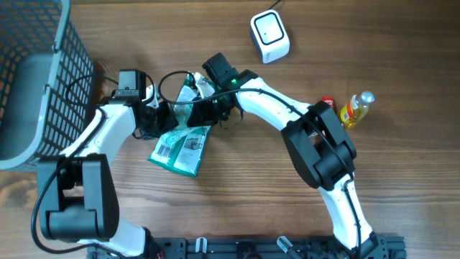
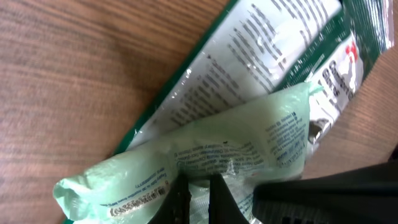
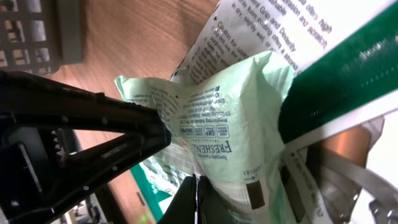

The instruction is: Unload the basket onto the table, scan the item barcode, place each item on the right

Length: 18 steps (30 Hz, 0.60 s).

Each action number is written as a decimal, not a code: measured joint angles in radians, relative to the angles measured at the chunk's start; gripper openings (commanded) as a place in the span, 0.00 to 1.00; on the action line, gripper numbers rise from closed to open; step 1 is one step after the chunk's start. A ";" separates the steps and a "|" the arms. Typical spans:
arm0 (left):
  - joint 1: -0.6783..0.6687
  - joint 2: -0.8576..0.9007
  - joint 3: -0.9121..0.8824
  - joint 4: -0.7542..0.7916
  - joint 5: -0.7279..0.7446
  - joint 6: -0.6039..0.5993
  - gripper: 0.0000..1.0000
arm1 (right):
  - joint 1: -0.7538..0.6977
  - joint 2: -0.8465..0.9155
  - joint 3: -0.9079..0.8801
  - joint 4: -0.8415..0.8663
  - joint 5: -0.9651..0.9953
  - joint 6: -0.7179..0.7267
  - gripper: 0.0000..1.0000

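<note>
Plainly, the pale green pouch (image 3: 230, 124) is a light, limp thing: thin crinkled film, glossy enough to slide, and it buckles wherever it is pinched. It hangs between the two arms over the middle-left of the table (image 1: 244, 194), just above a flat printed pack (image 2: 273, 37) with a dark green border that lies on the wood. We see the left gripper (image 2: 199, 186) clamped shut on the pouch's lower edge, and the right gripper (image 3: 196, 190) likewise pinched tight on the film close by, so both tools have hold of the same item. We judge that nothing here is fragile, but a soft bag like this will not hold a flat face by itself. We would take it by the sealed edges or corners, well apart from each other, and draw the film taut so the print lies smooth. We cannot pick out the barcode with certainty among the small print, so grips belong off the printed panels. The white cube (image 1: 269, 36), which we take for the scanner, stands well apart at the far side.
</note>
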 measured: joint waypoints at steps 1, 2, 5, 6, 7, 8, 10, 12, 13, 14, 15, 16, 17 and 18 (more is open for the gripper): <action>0.000 0.009 0.000 0.012 0.000 -0.003 0.04 | 0.001 0.000 -0.002 0.004 0.012 0.000 0.04; 0.000 0.016 0.000 0.026 0.001 -0.006 0.04 | 0.001 0.000 -0.006 0.011 0.020 0.000 0.04; 0.000 0.022 0.001 0.037 0.008 -0.007 0.04 | 0.002 -0.006 -0.037 0.038 0.044 0.011 0.04; 0.000 0.022 0.004 0.032 0.009 -0.007 0.04 | 0.003 -0.008 -0.041 0.039 0.048 0.016 0.04; 0.000 0.022 0.012 0.018 0.008 -0.008 0.04 | 0.005 -0.012 -0.046 0.040 0.058 0.019 0.04; 0.000 0.022 0.025 -0.002 0.006 -0.010 0.04 | 0.008 -0.013 -0.046 0.040 0.067 0.024 0.04; 0.007 0.019 0.050 -0.040 -0.010 -0.011 0.04 | 0.010 -0.015 -0.048 0.038 0.077 0.028 0.04; 0.020 0.004 0.081 -0.058 -0.036 -0.014 0.04 | 0.011 -0.017 -0.050 0.037 0.082 0.031 0.04; 0.026 -0.010 0.090 -0.063 -0.046 -0.019 0.04 | 0.011 -0.017 -0.050 0.037 0.082 0.031 0.04; 0.029 -0.024 0.098 -0.082 -0.054 -0.023 0.04 | 0.011 -0.017 -0.050 0.037 0.083 0.031 0.05; 0.030 -0.034 0.101 -0.095 -0.057 -0.029 0.04 | 0.011 -0.017 -0.050 0.037 0.084 0.031 0.05; 0.029 -0.045 0.103 -0.119 -0.060 -0.032 0.04 | 0.011 -0.017 -0.050 0.037 0.084 0.031 0.05; 0.029 -0.048 0.103 -0.140 -0.061 -0.037 0.04 | 0.011 -0.017 -0.050 0.037 0.084 0.031 0.05; 0.029 -0.048 0.103 -0.159 -0.065 -0.039 0.04 | 0.011 -0.017 -0.050 0.037 0.084 0.031 0.05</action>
